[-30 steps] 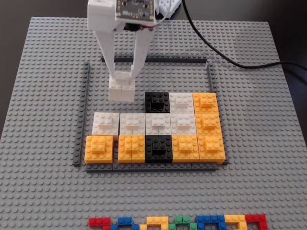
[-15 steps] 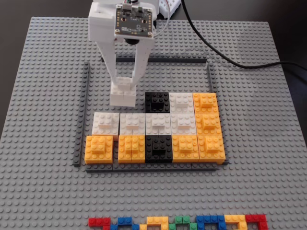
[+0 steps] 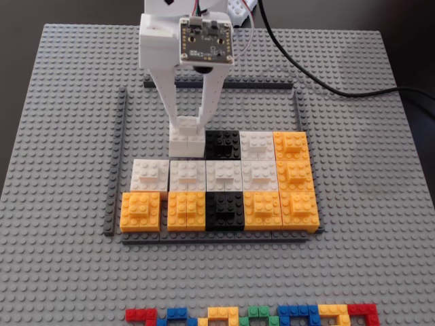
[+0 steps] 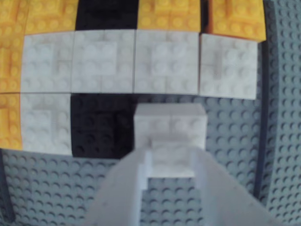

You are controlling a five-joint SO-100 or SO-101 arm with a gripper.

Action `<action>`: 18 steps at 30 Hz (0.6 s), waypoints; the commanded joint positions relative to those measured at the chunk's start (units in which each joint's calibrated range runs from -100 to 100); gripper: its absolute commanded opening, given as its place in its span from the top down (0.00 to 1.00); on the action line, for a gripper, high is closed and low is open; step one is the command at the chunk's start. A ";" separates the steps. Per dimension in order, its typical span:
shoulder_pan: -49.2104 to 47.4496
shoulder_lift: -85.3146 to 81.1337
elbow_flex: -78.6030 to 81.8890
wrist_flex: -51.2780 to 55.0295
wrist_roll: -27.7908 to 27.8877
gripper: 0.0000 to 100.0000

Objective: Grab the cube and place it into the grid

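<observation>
The white cube [image 3: 187, 144] [image 4: 170, 126] hangs between my white fingers, which clamp its smaller raised top plate [image 4: 172, 159]. My gripper [image 3: 188, 125] [image 4: 172, 160] is shut on it, pointing straight down inside the grid [image 3: 125, 163]. The cube sits just left of the black block [image 3: 223, 142] in the grid's top row in the fixed view, above the row of white blocks [image 3: 204, 175]. Whether it rests on the baseplate or hovers slightly I cannot tell. In the wrist view the black block [image 4: 101, 125] lies left of the cube.
The grey studded baseplate [image 3: 61, 136] bears the frame strips; orange blocks [image 3: 292, 176] fill the grid's right column and most of the bottom row. A row of small multicoloured bricks [image 3: 251, 316] lies at the front edge. A black cable [image 3: 326, 85] runs across the back right.
The gripper carried the cube rightward, from open studs further left to a spot right beside the black block in the top row.
</observation>
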 commanded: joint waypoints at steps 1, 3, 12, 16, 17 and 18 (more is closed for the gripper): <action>0.01 -0.31 -0.70 -0.67 -0.29 0.92; -0.06 -0.05 -0.70 -0.91 -0.29 0.92; -0.29 1.07 -0.70 -1.59 -0.49 0.92; -0.36 2.18 -0.97 -1.89 -0.59 0.92; -0.36 2.44 -1.06 -2.03 -0.63 0.92; -0.36 2.61 -1.06 -2.13 -0.63 0.92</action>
